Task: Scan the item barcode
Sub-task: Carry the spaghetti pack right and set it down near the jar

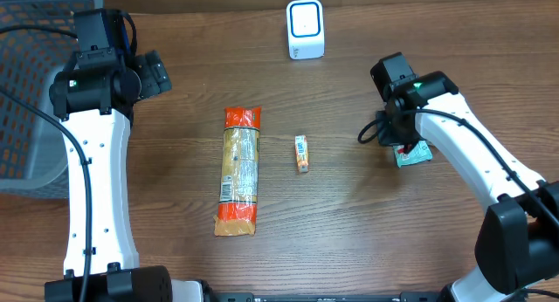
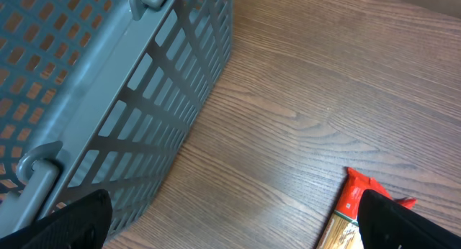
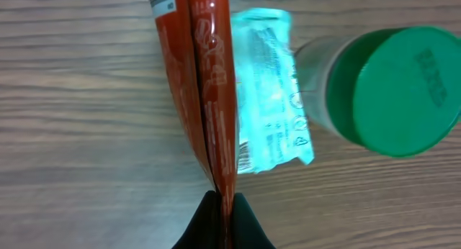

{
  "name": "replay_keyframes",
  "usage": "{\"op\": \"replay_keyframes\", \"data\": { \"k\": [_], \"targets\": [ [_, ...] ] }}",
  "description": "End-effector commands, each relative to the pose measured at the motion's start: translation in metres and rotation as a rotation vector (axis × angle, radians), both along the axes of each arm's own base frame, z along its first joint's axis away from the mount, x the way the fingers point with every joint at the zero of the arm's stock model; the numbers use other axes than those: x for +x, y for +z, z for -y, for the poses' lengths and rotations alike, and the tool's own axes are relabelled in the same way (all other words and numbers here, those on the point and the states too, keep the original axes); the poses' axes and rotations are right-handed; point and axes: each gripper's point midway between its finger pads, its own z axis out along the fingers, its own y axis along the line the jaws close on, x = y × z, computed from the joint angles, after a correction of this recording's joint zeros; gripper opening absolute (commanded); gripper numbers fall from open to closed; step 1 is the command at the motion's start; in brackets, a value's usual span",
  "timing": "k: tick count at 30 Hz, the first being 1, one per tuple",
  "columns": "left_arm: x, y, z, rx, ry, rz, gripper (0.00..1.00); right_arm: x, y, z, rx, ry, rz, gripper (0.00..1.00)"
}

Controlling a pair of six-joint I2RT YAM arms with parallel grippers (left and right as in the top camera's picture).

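We have the red packet (image 3: pixel 209 83) pinched by its seam in the right fingers (image 3: pixel 210 219), clenched tight on it, the packet stretching away from the tips over the desk (image 3: pixel 86 134). Just right of these fingers lies a teal packet (image 3: pixel 270 98), touching the red one, with a green-lidded jar (image 3: pixel 392 91) beyond. The white scanner (image 1: pixel 306 29) sits well apart. Our left fingers (image 2: pixel 79 224) are released, the 2 tips spread wide: a grey basket (image 2: pixel 108 76) ahead of the left tip, a long pasta packet (image 2: pixel 349 213) by the right.
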Motion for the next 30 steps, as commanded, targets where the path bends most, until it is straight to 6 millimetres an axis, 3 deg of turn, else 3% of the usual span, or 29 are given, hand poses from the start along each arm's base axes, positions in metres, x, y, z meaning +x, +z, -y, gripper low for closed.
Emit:
{"op": "replay_keyframes", "data": {
  "k": [1,3,8,13,15,20,22,26,28,30],
  "targets": [
    [-0.001,0.013,-0.002,0.020,0.001,0.028,1.00,-0.003,-0.012,0.023,-0.066,-0.055,0.003,0.04],
    [-0.001,0.013,-0.002,0.020,0.001,0.028,1.00,-0.005,-0.018,0.029,-0.069,-0.071,-0.005,0.04],
    [-0.001,0.013,-0.002,0.019,0.001,0.028,1.00,-0.003,-0.023,0.038,-0.066,-0.097,-0.001,0.34],
    [-0.001,0.013,-0.002,0.020,0.001,0.028,1.00,-0.001,-0.024,0.033,-0.037,-0.096,0.007,0.48],
    [-0.001,0.013,-0.002,0.020,0.001,0.028,1.00,0.000,-0.027,0.017,0.053,-0.085,-0.004,0.47],
    [-0.001,0.013,-0.002,0.020,0.001,0.028,1.00,-0.004,-0.021,-0.061,0.485,-0.008,-0.069,0.43],
    [-0.001,0.013,-0.002,0.020,0.001,0.028,1.00,-0.004,-0.014,-0.083,0.578,0.028,-0.071,0.42],
    [-0.001,0.013,-0.002,0.019,0.001,0.028,1.00,0.000,-0.011,-0.109,0.601,0.047,-0.032,0.41],
    [-0.001,0.013,-0.002,0.020,0.001,0.028,1.00,0.004,-0.012,-0.119,0.579,0.041,0.006,0.34],
    [-0.001,0.013,-0.002,0.020,0.001,0.028,1.00,0.007,-0.015,-0.124,0.539,0.022,0.052,0.20]
  ]
}}
